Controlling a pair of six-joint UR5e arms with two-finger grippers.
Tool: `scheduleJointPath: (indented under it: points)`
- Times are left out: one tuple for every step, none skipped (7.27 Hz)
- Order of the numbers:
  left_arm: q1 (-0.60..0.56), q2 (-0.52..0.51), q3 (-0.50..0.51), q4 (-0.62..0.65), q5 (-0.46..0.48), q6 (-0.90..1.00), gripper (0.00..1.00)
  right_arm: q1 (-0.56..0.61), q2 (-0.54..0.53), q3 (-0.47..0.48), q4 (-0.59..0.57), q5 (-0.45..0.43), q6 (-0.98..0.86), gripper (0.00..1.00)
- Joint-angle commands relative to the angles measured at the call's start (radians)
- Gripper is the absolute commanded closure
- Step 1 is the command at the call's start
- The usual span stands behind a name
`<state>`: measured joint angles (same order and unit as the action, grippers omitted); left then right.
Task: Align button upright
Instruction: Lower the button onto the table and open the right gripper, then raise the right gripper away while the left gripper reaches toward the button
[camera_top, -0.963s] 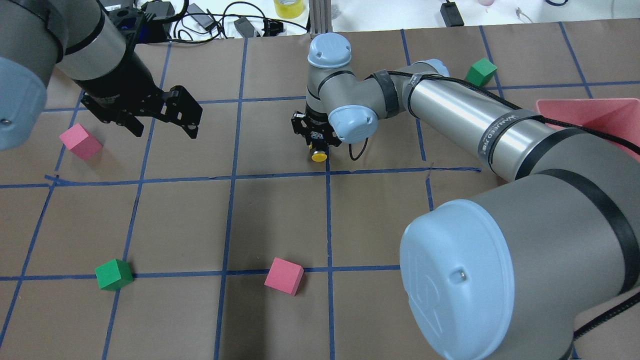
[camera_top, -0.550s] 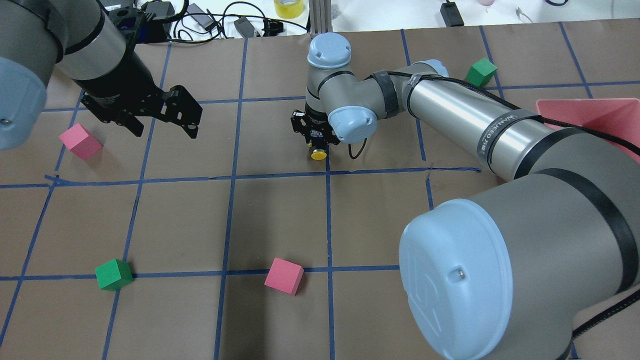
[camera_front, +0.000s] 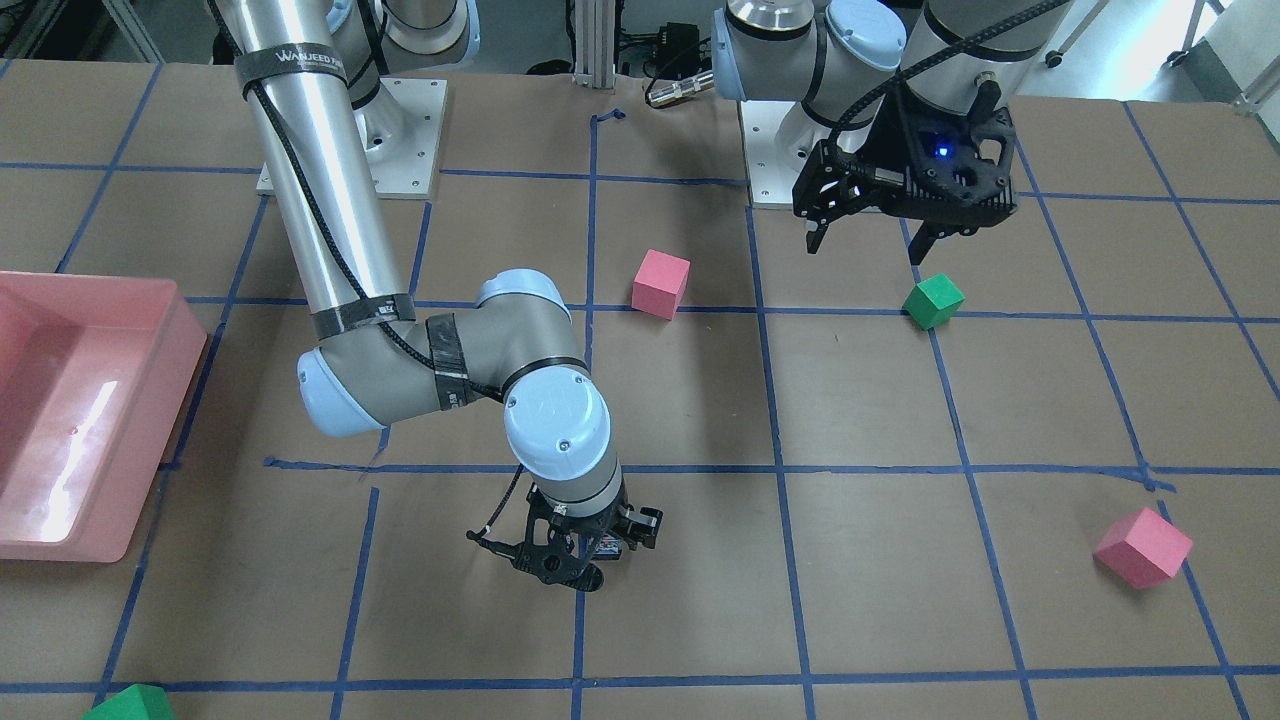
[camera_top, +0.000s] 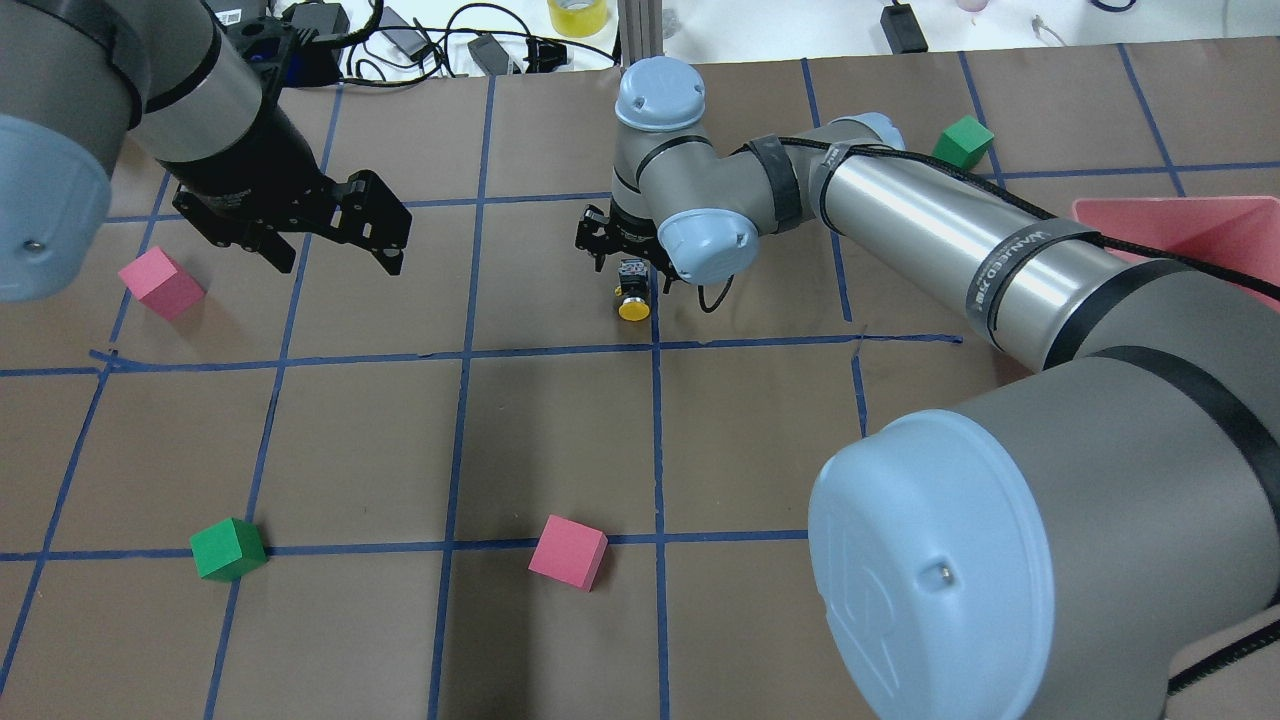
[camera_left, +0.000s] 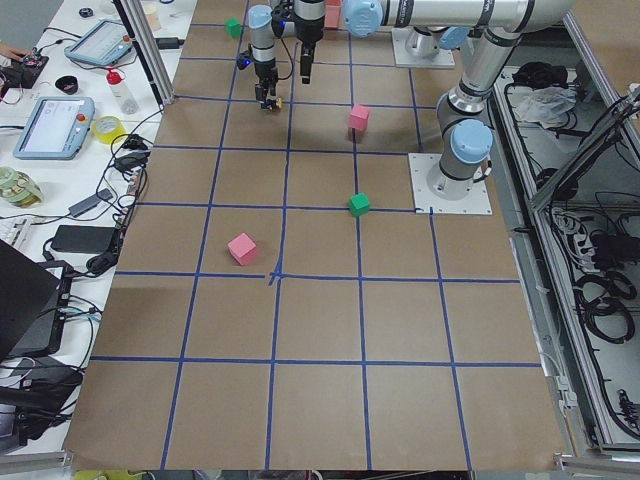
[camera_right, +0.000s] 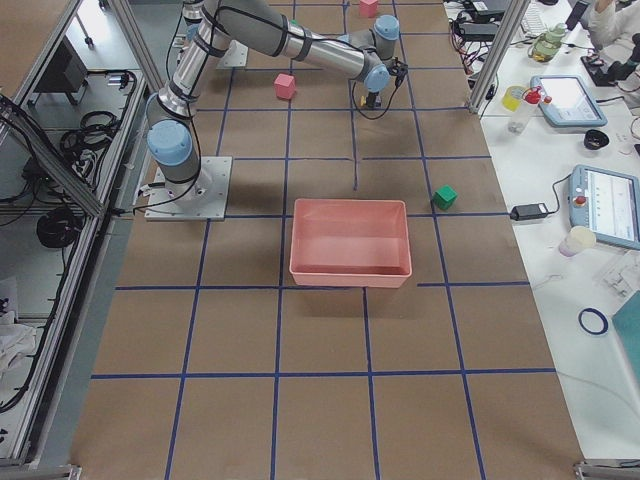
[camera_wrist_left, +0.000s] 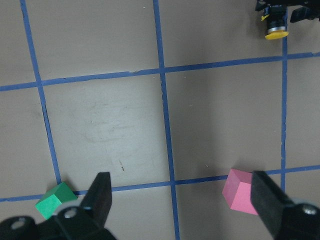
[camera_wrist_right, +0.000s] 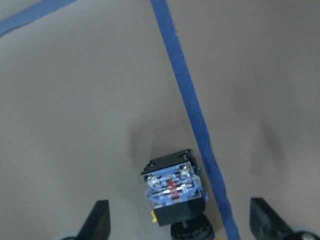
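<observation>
Right claw low, pointing straight down, jaws apart, left claw held higher, also pointing straight down, jaws spread wide

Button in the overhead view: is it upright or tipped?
Tipped: the button lies on its side, yellow cap level with its black body.

I get the overhead view from behind the robot's shoulders, looking forward and down; the button sits just toward 12 o'clock of its centre. The front-facing camera looks back from across the table, steeply down, so sides are mirrored. Two far cameras stare along the table from its ends, each from high up, and both catch the same pink cube. My left wrist camera looks down from well above, with the button at 1 o'clock. The right wrist camera is very close — there the button is at 6 o'clock.
</observation>
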<state>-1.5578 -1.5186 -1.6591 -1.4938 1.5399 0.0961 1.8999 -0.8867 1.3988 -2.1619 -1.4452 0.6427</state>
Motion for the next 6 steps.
scheduleJointPath:
  points:
    - [-0.007,0.0,-0.106,0.14,0.0,0.01,0.0,-0.015,-0.119,0.046,0.077,-0.021,-0.228,0.0]
    - [-0.01,0.001,-0.181,0.253,0.005,0.01,0.0,-0.043,-0.193,0.092,0.117,-0.07,-0.301,0.0]
    - [-0.016,0.001,-0.276,0.406,0.006,0.01,0.0,-0.098,-0.274,0.141,0.205,-0.082,-0.381,0.0]
    - [-0.05,-0.006,-0.395,0.64,0.009,0.01,0.0,-0.167,-0.361,0.178,0.268,-0.09,-0.54,0.0]
    - [-0.073,-0.029,-0.522,0.887,0.012,-0.002,0.0,-0.236,-0.461,0.187,0.381,-0.09,-0.604,0.0]
    - [-0.076,-0.067,-0.603,1.075,0.011,-0.006,0.0,-0.261,-0.545,0.187,0.498,-0.093,-0.612,0.0]
